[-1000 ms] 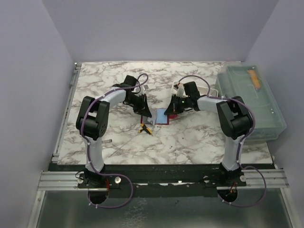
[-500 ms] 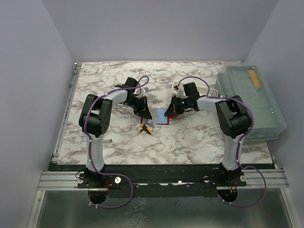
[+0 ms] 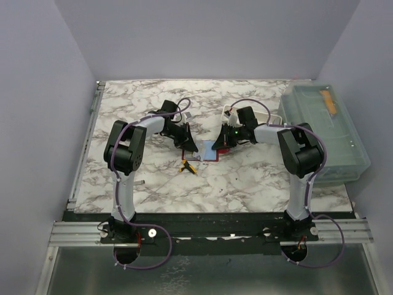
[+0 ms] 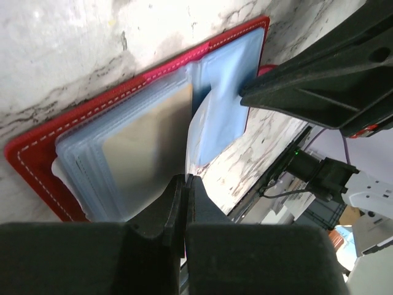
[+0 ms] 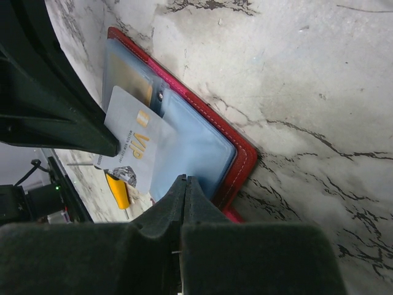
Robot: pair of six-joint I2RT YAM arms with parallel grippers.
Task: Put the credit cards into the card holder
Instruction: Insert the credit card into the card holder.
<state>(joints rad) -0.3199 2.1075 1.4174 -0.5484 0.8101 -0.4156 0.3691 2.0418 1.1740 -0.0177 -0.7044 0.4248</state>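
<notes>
The tan-gold card (image 4: 144, 147) is seated in the card holder (image 4: 37, 153). The pale blue card (image 5: 138, 150), pinched by the left gripper (image 4: 185, 181), is not yet slotted. The right gripper (image 5: 184, 181) is pressed together.

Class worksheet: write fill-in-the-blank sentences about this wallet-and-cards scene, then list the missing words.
The open card holder has a ___ outer cover. The pale card pinched by the left gripper bears the gold letters ___. The thin tool lying near the holder has a ___ handle.
Missing words: red; VIP; yellow.
</notes>
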